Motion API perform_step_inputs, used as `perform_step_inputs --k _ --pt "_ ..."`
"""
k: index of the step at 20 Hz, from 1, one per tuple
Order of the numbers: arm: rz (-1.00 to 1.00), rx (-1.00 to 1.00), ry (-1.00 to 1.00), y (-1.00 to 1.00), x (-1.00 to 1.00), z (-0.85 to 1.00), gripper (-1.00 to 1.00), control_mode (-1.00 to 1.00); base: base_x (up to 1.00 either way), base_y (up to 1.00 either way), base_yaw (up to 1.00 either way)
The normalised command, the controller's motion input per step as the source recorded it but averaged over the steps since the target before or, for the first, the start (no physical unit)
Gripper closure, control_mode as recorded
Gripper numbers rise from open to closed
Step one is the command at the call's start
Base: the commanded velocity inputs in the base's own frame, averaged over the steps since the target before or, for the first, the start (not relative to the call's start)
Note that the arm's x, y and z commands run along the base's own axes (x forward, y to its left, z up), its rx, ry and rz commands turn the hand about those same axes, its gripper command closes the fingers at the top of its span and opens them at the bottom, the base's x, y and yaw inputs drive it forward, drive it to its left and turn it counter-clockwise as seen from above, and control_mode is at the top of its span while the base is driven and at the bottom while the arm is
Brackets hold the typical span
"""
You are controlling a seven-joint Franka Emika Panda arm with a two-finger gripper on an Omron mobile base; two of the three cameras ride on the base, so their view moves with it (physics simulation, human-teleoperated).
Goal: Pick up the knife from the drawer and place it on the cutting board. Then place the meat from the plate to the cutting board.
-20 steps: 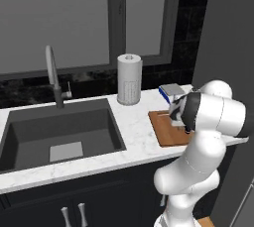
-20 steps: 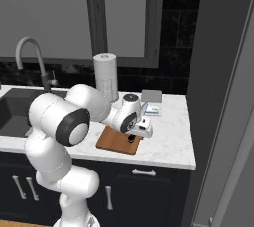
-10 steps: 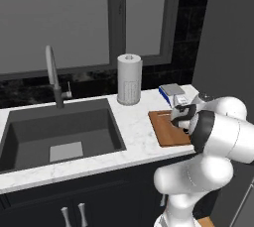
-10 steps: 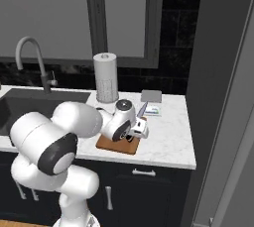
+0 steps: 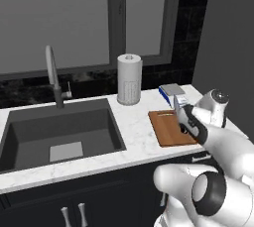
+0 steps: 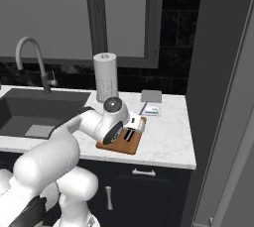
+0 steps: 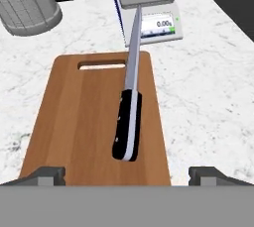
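The knife [image 7: 127, 122] lies flat on the brown cutting board [image 7: 79, 122]. Its black handle is toward me and its silver blade runs out past the board's far edge to the kitchen scale. My gripper [image 7: 126, 174] hovers just above the handle end, open, with nothing between the fingertips [image 7: 45, 174]. From the base views the hand [image 5: 186, 118] hangs over the cutting board [image 5: 166, 131] near the counter's right end; the gripper [image 6: 133, 130] sits above the cutting board [image 6: 115, 145]. The drawer [image 6: 144, 172] front under the counter looks closed. The meat and the plate are out of view.
A grey scale [image 7: 146, 3] stands right behind the board. A paper towel roll [image 5: 129, 79] is at the back. The dark sink [image 5: 54, 132] and faucet [image 5: 52, 72] fill the left. A tall dark cabinet wall [image 6: 223, 72] borders the counter on the right.
The arm's large links have swung lower and forward while the hand stays over the cutting board. The board and scale have not moved.
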Motion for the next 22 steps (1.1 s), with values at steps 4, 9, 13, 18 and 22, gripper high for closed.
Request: perform_step_inputs --k 4,9,13,18,22 --pt "0.0 -0.02 0.0 0.29 -0.37 1.0 -1.0 -1.0 0.0 0.0 0.0" --pt "0.0 -0.09 0.0 0.8 -0.32 0.93 -1.0 -1.0 0.0 0.0 0.0" --pt "0.0 -0.08 0.0 0.99 -0.62 0.62 -1.0 -1.0 0.0 0.0 0.0" --pt "0.0 -0.02 0.04 0.6 -0.85 0.48 -1.0 -1.0 0.0 0.0 0.0" --pt "0.06 0.02 0.01 -0.05 -0.65 0.05 -1.0 -1.0 0.0 0.0 0.0"
